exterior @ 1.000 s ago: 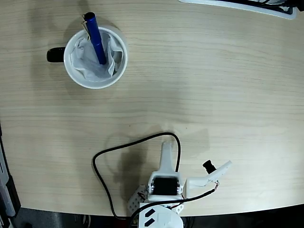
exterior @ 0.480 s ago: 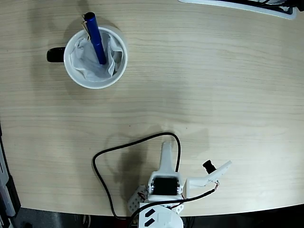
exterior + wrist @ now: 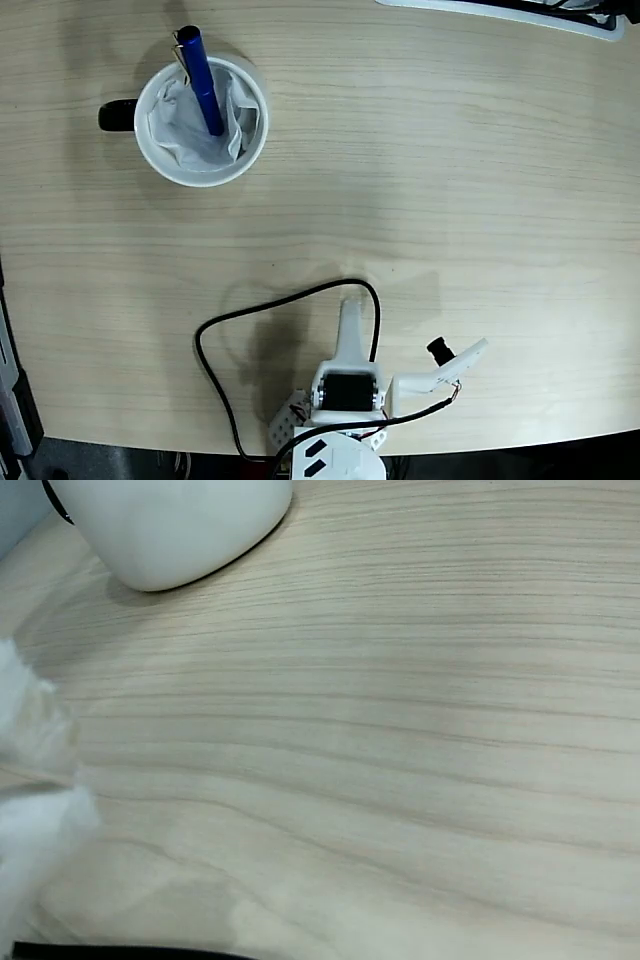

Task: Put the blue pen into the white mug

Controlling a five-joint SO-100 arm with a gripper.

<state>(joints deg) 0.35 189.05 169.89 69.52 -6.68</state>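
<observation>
Place: likely an office or desk workspace
Bench (image 3: 450,180): pale wood-grain laminate with a curved front edge
At 1 o'clock: edge of a flat white and dark device (image 3: 520,12), cut off by the frame
At 6 o'clock: small white robot arm (image 3: 345,385) with a loose black cable (image 3: 215,375)

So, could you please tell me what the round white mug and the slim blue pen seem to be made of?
The round white mug looks like glazed ceramic: smooth, thick rim, faint sheen. The slim blue pen seems glossy plastic or lacquered metal, with a silver wire clip.
</observation>
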